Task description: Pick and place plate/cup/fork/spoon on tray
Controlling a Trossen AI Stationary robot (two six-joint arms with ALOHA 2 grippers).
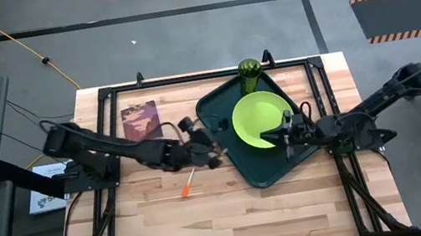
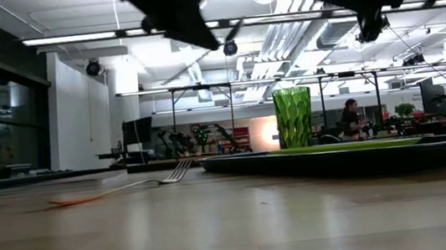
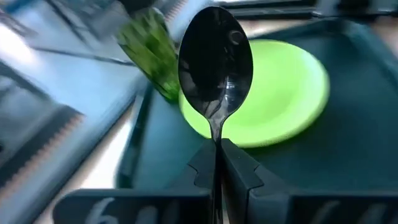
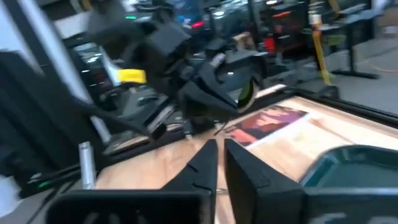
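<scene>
My left gripper hangs above the table just left of the dark-green tray, shut on the dark spoon. The lime-green plate lies flat on the tray. The green cup stands upright at the tray's far corner. The fork, with its orange handle toward the near edge, lies flat on the table near my left gripper. My right gripper hangs over the plate's near rim, its fingers together and empty. My left gripper pinches the spoon's thin handle between its two fingers, just behind the bowl. The spoon lies along the fingers, and its oval bowl sticks out past their tips toward the tray. The fingers come from the table's left. The spoon is lifted clear.
A maroon picture book lies flat on the table's far left part. A black frame runs round the table's far side. Bare wood stretches along the near edge. A person sits far off in the room.
</scene>
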